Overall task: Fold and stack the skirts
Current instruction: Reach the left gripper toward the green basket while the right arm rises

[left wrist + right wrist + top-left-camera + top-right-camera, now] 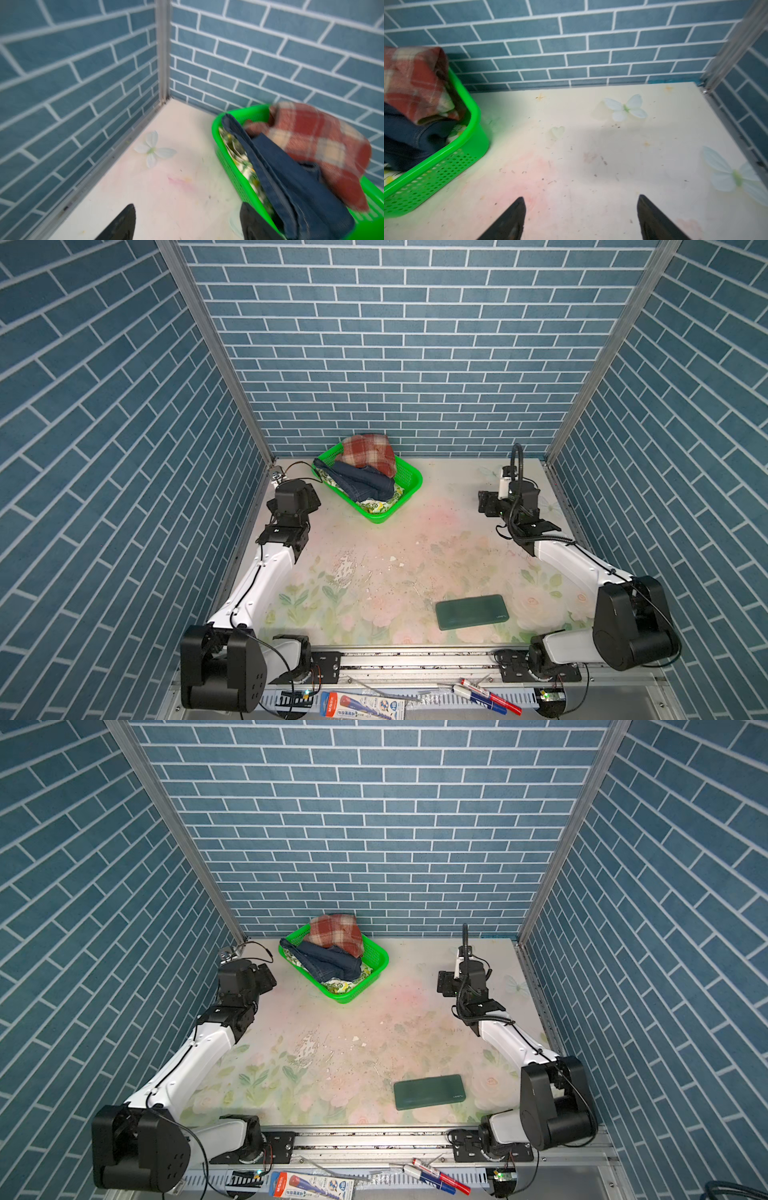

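Observation:
Three skirts lie heaped in a green mesh basket (412, 480) at the back of the table. The rust-red and cream plaid skirt (370, 452) is on top, the dark blue denim skirt (365, 483) drapes below it, and the lemon-print skirt (380, 505) is underneath. My left gripper (187, 204) is open and holds nothing. It hovers just left of the basket (234, 116), with one finger (249, 220) close to its outer wall. My right gripper (581, 196) is also open over bare table, well right of the basket (473, 116).
A flat dark green slab (472, 612) lies near the front right of the floral table top (374, 564). Blue brick-pattern walls close off the left, back and right. Markers (492, 696) and a packet sit on the front rail.

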